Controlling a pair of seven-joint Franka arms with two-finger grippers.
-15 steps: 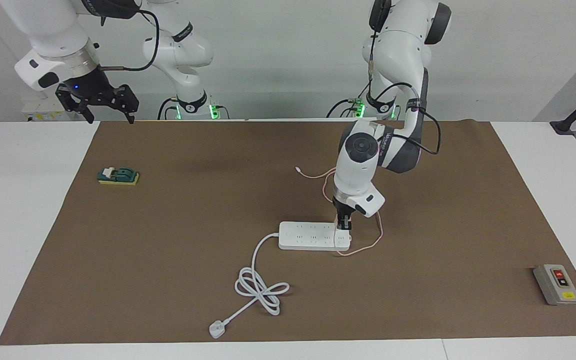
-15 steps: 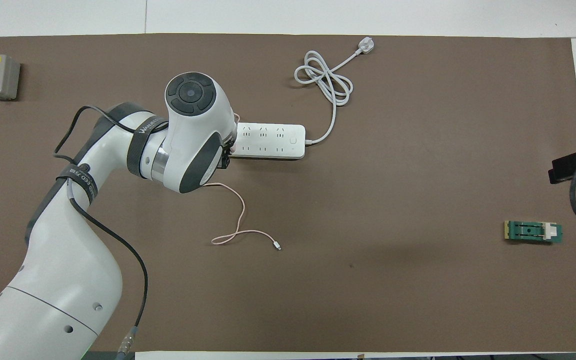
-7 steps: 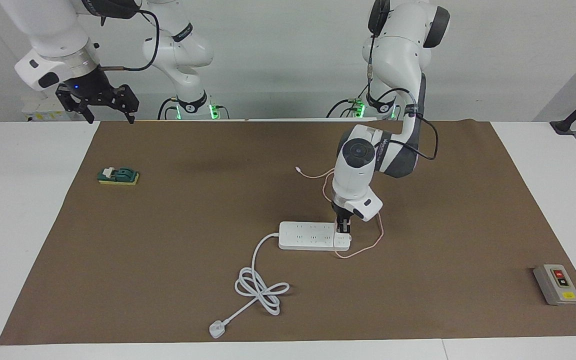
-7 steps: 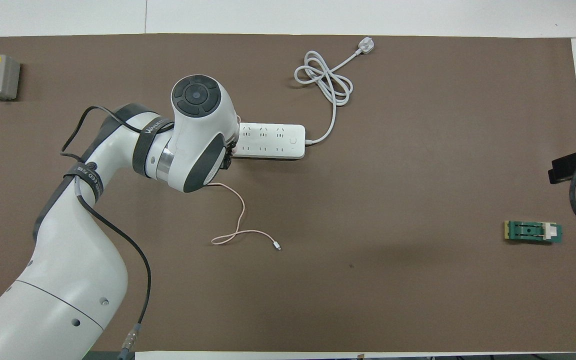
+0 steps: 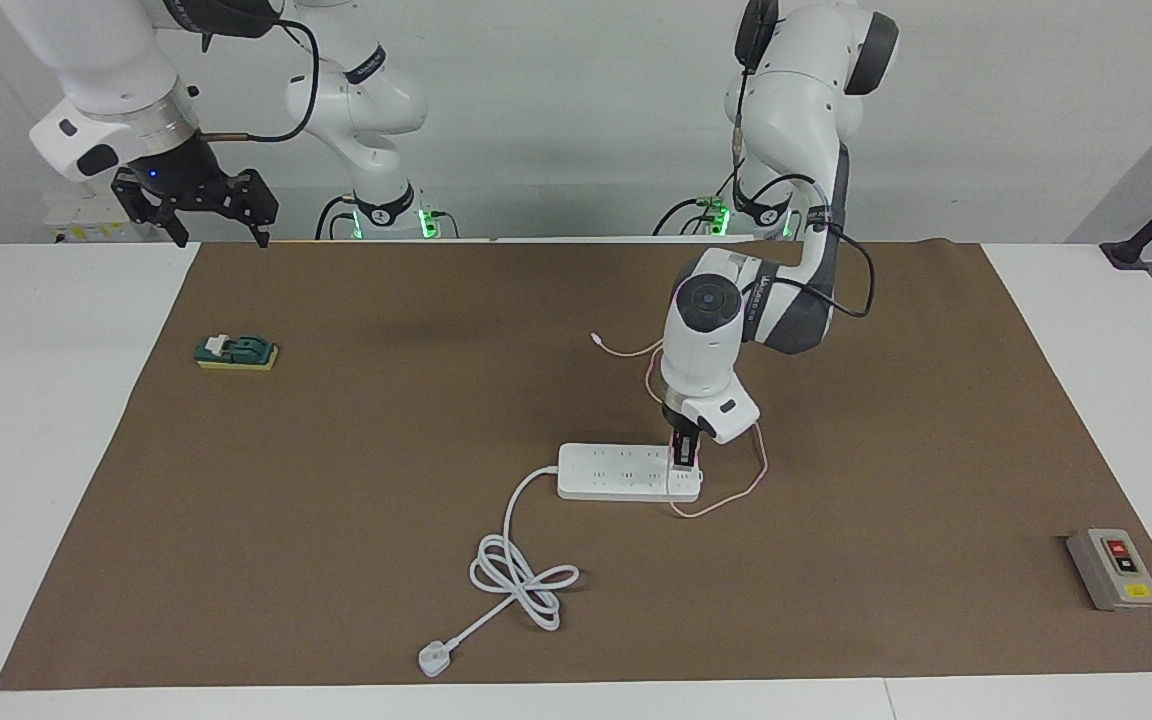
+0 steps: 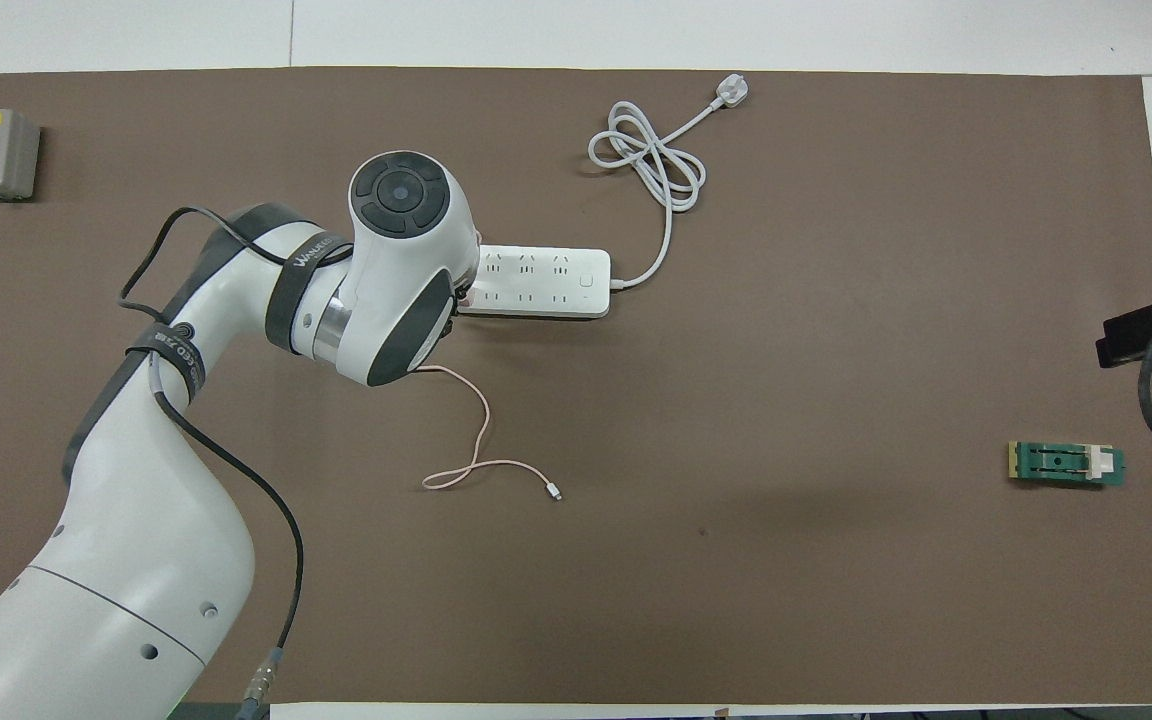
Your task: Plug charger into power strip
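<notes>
While the left gripper stands straight down on the end of the power strip toward the left arm's end of the counter, the charger shows only as a sliver of pale pink between its fingertips. The arm's wrist hides it from above. I cannot tell whether the jaws grip the charger or have begun to let go.

The strip lies flat near the middle of the brown mat. Its thick white cord loops away from the robots and ends in a plug. The charger's thin pink cable trails from under the wrist back toward the robots.

This looks like the end of the insertion step: the charger sits at the socket, apparently pressed in or nearly so. The next move, I judge, calls for a full release and a straight lift, so the charger is not pulled back out.

The right gripper waits with jaws spread wide and empty, over the middle of the mat's edge at the right arm's end.
</notes>
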